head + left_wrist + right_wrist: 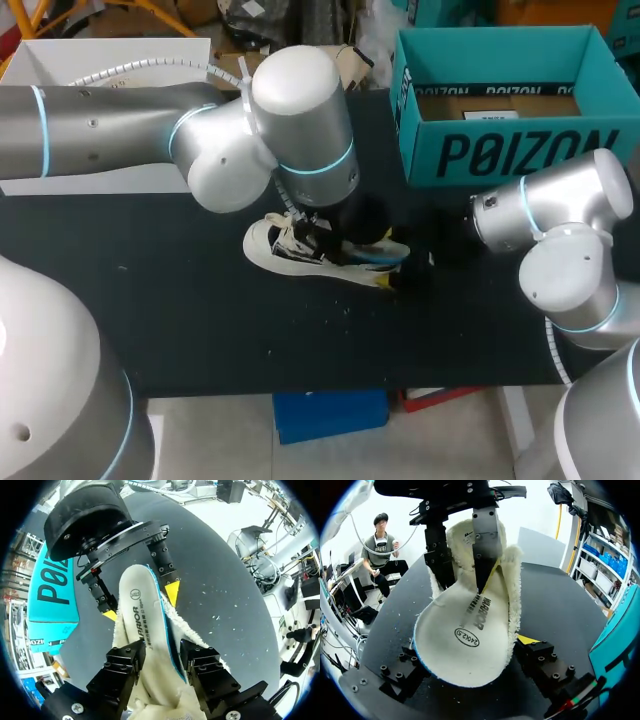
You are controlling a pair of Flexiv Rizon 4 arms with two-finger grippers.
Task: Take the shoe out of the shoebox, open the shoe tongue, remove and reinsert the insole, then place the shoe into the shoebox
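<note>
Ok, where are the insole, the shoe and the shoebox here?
insole (142,645): left wrist view, printed top face.
shoe (268,256): head view, white sole edge.
shoebox (520,152): head view, teal front wall.

One shoe (268,250), one insole (465,645), one shoebox (520,152)

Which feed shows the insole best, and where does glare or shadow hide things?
Left wrist view: insole evenly lit, no glare. Right wrist view, best: it fills the middle, left hand crossing it. Head view: left arm covers much of the shoe; right hand lost against the black table.
</note>
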